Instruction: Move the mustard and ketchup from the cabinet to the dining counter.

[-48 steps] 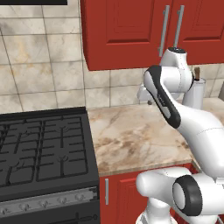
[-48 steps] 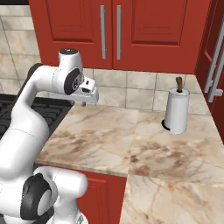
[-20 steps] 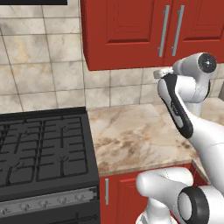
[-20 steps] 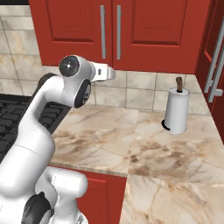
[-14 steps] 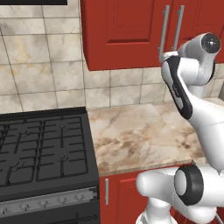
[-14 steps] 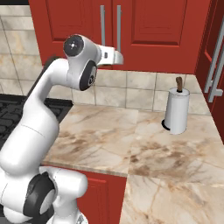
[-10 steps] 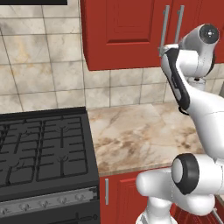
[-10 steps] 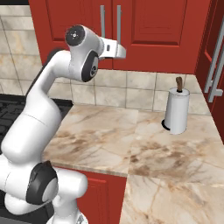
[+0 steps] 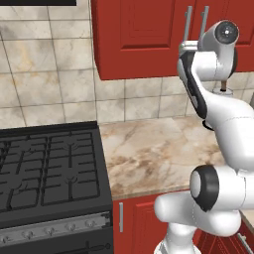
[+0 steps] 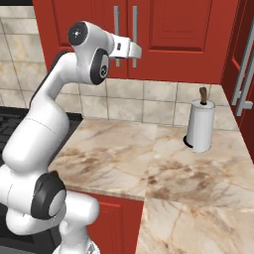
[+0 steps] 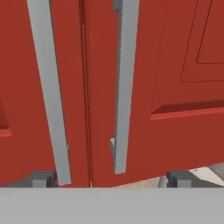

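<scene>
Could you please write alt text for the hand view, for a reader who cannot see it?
Close-up of the glossy red wall cabinet with both doors shut, two long vertical silver bar handles flanking the centre seam. The open gripper faces them, its dark fingertips wide apart.

beige tiled wall [image 9: 49, 84], black stove [image 9: 49, 173]

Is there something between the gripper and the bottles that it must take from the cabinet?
Yes. The cabinet doors are both shut. The open gripper is raised just in front of the two handles, touching neither. No bottle is visible.
</scene>
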### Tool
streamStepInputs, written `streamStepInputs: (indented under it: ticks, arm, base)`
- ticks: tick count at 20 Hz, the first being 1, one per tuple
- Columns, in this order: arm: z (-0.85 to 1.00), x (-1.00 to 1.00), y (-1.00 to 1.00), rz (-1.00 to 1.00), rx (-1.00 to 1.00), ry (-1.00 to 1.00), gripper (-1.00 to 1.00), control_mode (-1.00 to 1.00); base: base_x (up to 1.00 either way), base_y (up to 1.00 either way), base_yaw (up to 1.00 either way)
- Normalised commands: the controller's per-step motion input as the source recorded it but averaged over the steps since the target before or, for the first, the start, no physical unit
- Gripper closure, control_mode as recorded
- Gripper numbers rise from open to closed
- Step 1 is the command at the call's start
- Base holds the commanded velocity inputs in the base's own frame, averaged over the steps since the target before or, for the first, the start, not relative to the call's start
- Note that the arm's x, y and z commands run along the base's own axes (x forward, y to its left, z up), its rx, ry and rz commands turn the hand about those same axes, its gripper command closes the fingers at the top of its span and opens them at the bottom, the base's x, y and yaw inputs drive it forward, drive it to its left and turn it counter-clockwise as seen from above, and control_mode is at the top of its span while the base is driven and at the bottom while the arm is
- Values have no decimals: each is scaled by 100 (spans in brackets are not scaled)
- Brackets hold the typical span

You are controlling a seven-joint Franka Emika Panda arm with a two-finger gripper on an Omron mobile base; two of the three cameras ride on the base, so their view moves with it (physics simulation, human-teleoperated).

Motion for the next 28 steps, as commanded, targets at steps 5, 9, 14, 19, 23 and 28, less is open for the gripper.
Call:
streamStepInputs:
  ticks: [5, 9, 14, 19, 23, 28]
  arm:
    - [0, 38, -29, 0, 2, -12, -100, -100]
    - [0, 64, -44, 0, 4, -7, -100, -100]
    - [0, 79, -23, 0, 2, -8, -100, -100]
    - [0, 69, -25, 0, 3, -8, 100, -100]
    - [0, 62, -45, 0, 3, -4, 100, -100]
    - [0, 34, -67, -1, 2, -1, 100, -100]
  base:
    - [0, 0, 0]
    - [0, 0, 0]
    - [0, 0, 0]
    - [0, 0, 0]
    - [0, 0, 0]
    - [0, 0, 0]
